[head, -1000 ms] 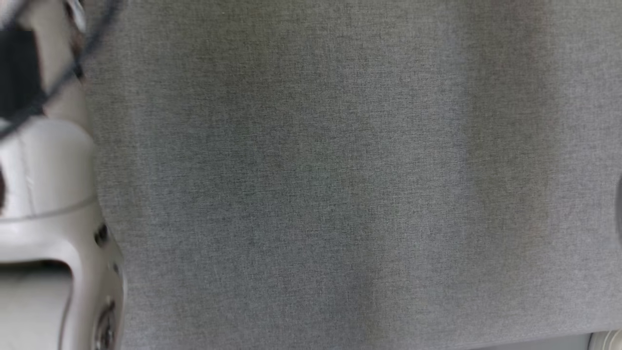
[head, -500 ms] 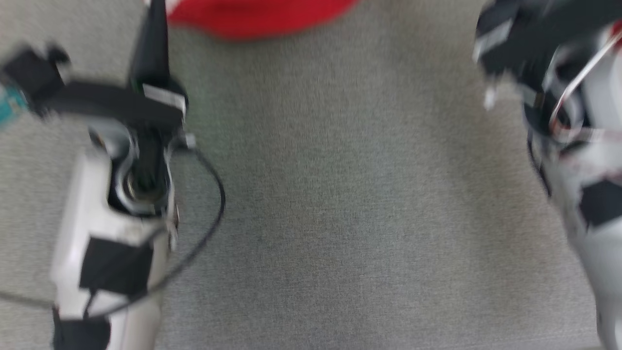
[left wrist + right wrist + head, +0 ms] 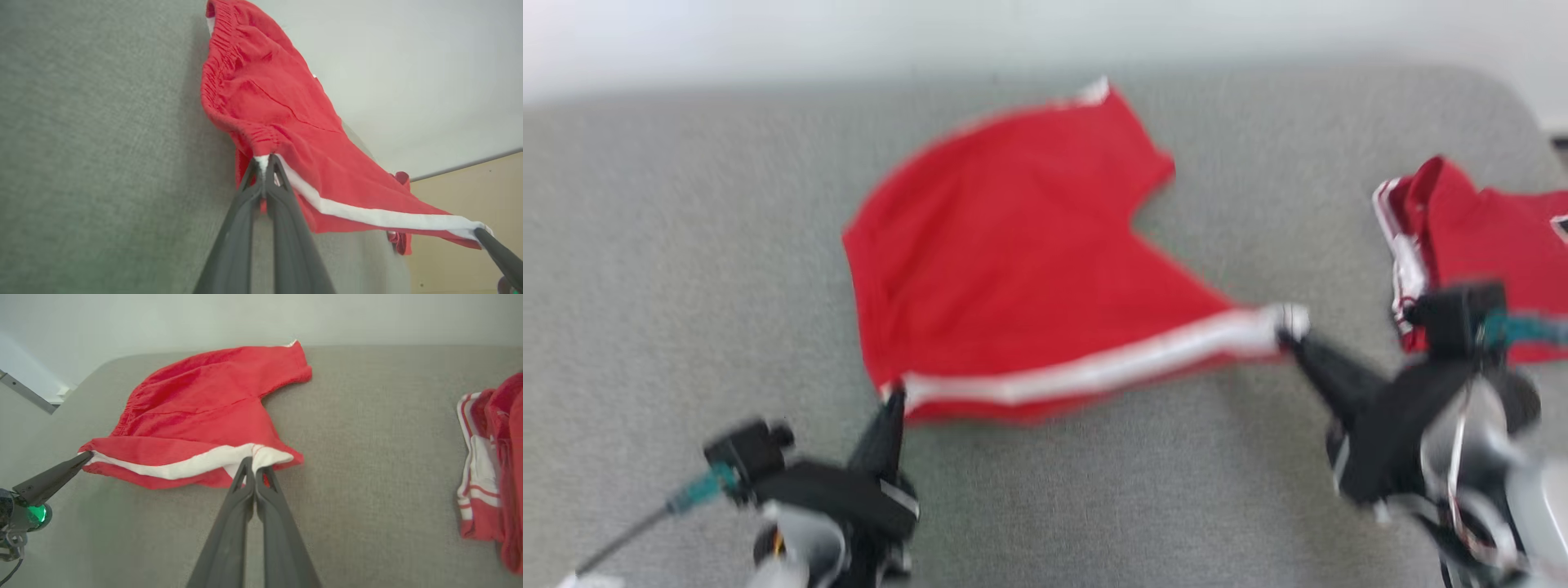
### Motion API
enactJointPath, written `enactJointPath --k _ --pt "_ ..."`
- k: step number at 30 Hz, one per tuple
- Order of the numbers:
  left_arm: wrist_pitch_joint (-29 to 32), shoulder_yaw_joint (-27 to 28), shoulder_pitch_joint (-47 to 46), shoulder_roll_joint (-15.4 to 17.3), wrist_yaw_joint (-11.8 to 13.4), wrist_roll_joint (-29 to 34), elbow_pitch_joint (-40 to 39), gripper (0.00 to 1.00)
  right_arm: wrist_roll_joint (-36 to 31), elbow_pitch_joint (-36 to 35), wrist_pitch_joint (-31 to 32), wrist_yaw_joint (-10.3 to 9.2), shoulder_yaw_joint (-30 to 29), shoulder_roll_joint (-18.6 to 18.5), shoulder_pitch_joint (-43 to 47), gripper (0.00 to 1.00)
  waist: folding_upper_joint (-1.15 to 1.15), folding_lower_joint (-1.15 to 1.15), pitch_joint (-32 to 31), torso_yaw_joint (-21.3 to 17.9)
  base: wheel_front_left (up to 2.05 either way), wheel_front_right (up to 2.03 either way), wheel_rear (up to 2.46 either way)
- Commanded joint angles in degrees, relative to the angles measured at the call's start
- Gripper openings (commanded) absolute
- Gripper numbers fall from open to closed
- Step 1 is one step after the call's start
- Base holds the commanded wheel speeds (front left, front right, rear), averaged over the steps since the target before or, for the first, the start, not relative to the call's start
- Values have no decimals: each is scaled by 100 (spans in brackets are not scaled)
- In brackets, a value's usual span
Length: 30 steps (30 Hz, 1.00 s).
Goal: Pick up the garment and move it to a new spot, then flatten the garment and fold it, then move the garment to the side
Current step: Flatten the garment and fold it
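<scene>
The garment [image 3: 1013, 261] is a pair of red shorts with a white side stripe, lying on the grey fabric surface [image 3: 686, 245] with its near edge stretched between my two grippers. My left gripper [image 3: 895, 394] is shut on the waistband corner at the stripe's left end; the pinch is plain in the left wrist view, left gripper [image 3: 264, 163], garment [image 3: 286, 122]. My right gripper [image 3: 1286, 331] is shut on the hem corner at the stripe's right end; in the right wrist view, right gripper [image 3: 253, 463] pinches the garment [image 3: 204, 404]. The left gripper [image 3: 86, 457] also appears there.
A second red-and-white garment [image 3: 1478, 237] lies crumpled at the right of the surface, also in the right wrist view as the second garment [image 3: 494, 465]. A pale wall [image 3: 1013, 33] runs behind the surface's rounded far edge. Bare grey fabric lies in front of the shorts.
The head camera has tilted up from bare grey fabric, bringing the shorts, both grippers and the far edge into view. Both grippers have stayed shut.
</scene>
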Motion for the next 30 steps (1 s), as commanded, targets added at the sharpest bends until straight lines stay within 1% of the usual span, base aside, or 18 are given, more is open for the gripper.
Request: enactJointPath --k 1,6,9,10,14,16,19,22,25,28,30 --pt "61 -18 205 56 106 68 -23 0 -71 -209 279 -10 -103 78 331 0 2 3 -472 5 0 0 0" --pt "450 -142 899 184 457 36 -227 0 -222 -978 1348 -10 -524 428 1481 0 2 3 -631 6 0 0 0" --pt "705 -175 1322 293 679 -13 -492 0 -195 -1307 1820 -10 -695 691 2054 0 2 3 -690 18 0 0 0" --pt "705 -175 1322 293 679 -13 -492 0 -195 -1307 1820 -10 -695 691 2054 0 2 3 -690 18 0 0 0" --pt "1063 -221 1875 474 969 -84 -960 0 -198 -1640 2292 -10 -877 1012 2636 0 2 3 -733 41 0 0 0" --pt "1105 -190 2066 504 1051 -124 -1256 0 -239 -1791 2398 -10 -961 1094 2767 0 2 3 -737 57 0 0 0" --pt "964 -43 2221 473 1046 -234 -1654 0 -362 -1944 2322 -10 -1020 1064 2675 0 2 3 -699 119 0 0 0" --pt "855 -16 2115 377 1072 -246 -1858 0 -474 -1868 2157 -10 -1064 967 2344 0 2 3 -618 221 0 0 0" --pt "754 -53 1822 237 1044 -228 -1954 0 -569 -1612 1977 -10 -994 757 1832 0 2 3 -499 344 0 0 0" --pt "498 -43 1486 70 1088 -147 -1895 0 -607 -1181 1780 -10 -910 545 1209 0 2 3 -344 477 0 0 0" --pt "441 -132 1226 -27 1107 -118 -1804 0 -591 -793 1570 -10 -929 551 753 0 2 3 -229 571 0 0 0"
